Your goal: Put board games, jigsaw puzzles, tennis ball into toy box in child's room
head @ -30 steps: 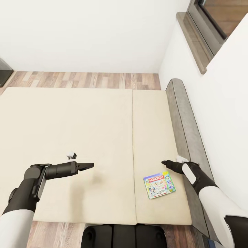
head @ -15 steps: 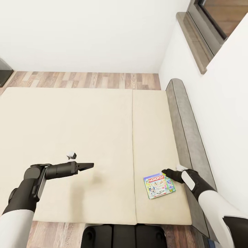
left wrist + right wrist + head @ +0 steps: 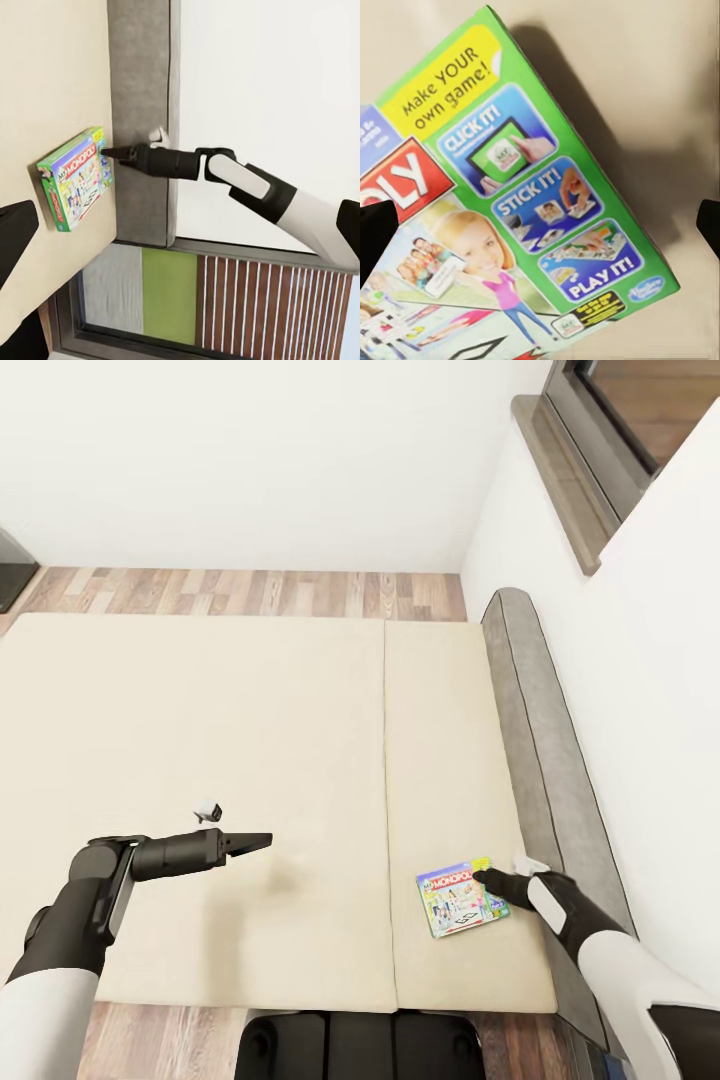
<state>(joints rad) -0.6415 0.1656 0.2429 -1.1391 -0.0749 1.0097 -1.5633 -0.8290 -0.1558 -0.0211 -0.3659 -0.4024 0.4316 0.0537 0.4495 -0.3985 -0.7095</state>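
A bedroom in a home, rendered in simulation. Shown by a large low bed with plain cream mattress split by a seam (image 3: pixel 250 760), edged by a grey padded headboard (image 3: pixel 535 720) against white walls (image 3: pixel 250 450). Wood-plank floor (image 3: pixel 250 592) beyond the mattress, dark-framed window with a brown sill (image 3: pixel 560 470) at the corner. On the bed, a colourful flat rectangular Monopoly board game box (image 3: pixel 462 898), hinting at a child's room.
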